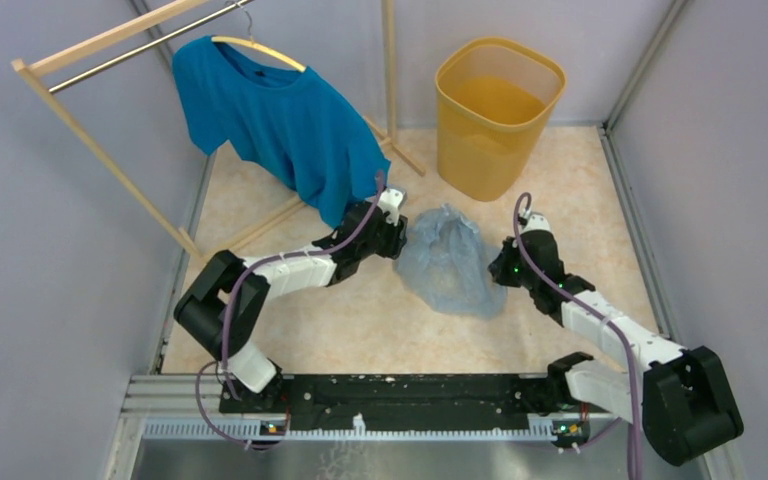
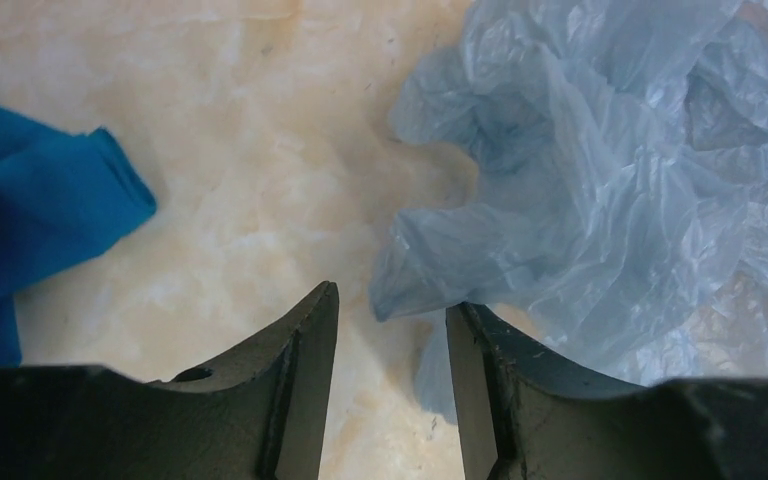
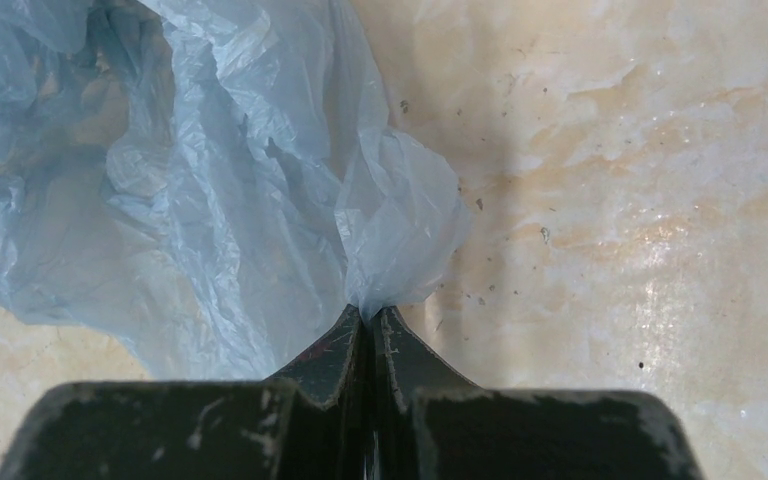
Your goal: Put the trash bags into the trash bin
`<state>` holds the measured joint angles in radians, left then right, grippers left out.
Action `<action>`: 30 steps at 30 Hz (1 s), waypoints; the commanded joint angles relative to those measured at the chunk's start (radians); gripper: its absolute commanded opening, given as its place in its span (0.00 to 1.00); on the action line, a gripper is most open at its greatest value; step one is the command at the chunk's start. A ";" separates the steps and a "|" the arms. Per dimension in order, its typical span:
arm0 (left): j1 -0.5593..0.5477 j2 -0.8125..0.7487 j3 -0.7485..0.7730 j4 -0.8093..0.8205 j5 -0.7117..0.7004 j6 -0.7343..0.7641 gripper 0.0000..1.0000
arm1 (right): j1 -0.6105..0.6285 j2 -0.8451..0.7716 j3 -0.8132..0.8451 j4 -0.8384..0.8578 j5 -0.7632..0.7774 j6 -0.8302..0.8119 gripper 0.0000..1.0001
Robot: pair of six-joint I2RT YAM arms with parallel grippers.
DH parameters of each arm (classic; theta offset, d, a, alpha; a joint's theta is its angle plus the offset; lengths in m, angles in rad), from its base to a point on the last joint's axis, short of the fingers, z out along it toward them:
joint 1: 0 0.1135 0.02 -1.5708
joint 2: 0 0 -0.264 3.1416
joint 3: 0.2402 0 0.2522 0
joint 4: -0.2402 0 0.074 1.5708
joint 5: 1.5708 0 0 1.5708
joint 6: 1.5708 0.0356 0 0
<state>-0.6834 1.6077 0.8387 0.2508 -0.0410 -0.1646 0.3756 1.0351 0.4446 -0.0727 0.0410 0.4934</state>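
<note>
Bag-lift prep on two-arm rig: thin, wrinkly, translucent pale blue-grey plastic trash bag (image 1: 450, 262) lies crumpled on marbled beige tabletop (image 1: 360, 320) between the arms, well short of tall yellow-orange solid-walled plastic trash bin (image 1: 485, 150) at the back.

Step in hand, by the look of it, is getting a second hold on the film. To do it well, left arm prob. needs to nudge fwd so more than the fold's tip sits between the pads before any squeeze; film this slick likely slips from a shallow pinch. It should also stay clear of opaque teal-blue T-shirt (image 1: 280, 120) hanging just beside the left wrist. After that, both edges want an even lift so the bag clears the bin's rim.

Right gripper (image 3: 368, 315) has jaws pressed together on a bunched tuft at the bag's right edge. Left gripper (image 2: 392, 300), at the opposite edge, has jaws approx. half spread, w/ a pointed fold poking into the gap. Whether the fold touches a pad can't be told.
</note>
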 commanded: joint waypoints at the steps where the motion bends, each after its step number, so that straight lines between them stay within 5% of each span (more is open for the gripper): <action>1: -0.005 0.047 0.054 0.122 0.086 0.089 0.52 | -0.012 -0.019 -0.007 0.037 -0.030 -0.025 0.00; 9: -0.011 0.111 0.084 0.200 0.066 0.089 0.53 | -0.012 -0.031 -0.012 0.038 -0.074 -0.023 0.00; 15: -0.022 0.065 0.099 0.161 -0.037 0.066 0.06 | -0.012 -0.070 0.008 -0.011 -0.078 -0.026 0.00; 20: -0.023 -0.037 0.131 -0.258 -0.219 -0.242 0.00 | -0.012 -0.164 0.065 -0.144 -0.044 -0.013 0.00; 23: -0.021 -0.061 0.137 -0.510 -0.187 -0.383 0.00 | -0.012 -0.214 0.089 -0.189 -0.009 0.010 0.00; 27: -0.020 -0.109 0.147 -0.598 -0.116 -0.382 0.00 | -0.013 -0.159 0.142 -0.161 -0.007 0.016 0.00; 30: -0.020 -0.145 0.302 -0.635 -0.027 -0.292 0.00 | -0.014 -0.020 0.328 -0.211 -0.034 -0.017 0.00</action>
<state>-0.7021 1.5356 0.9623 -0.2623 -0.1619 -0.4816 0.3740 0.8886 0.5594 -0.2523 0.0132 0.4992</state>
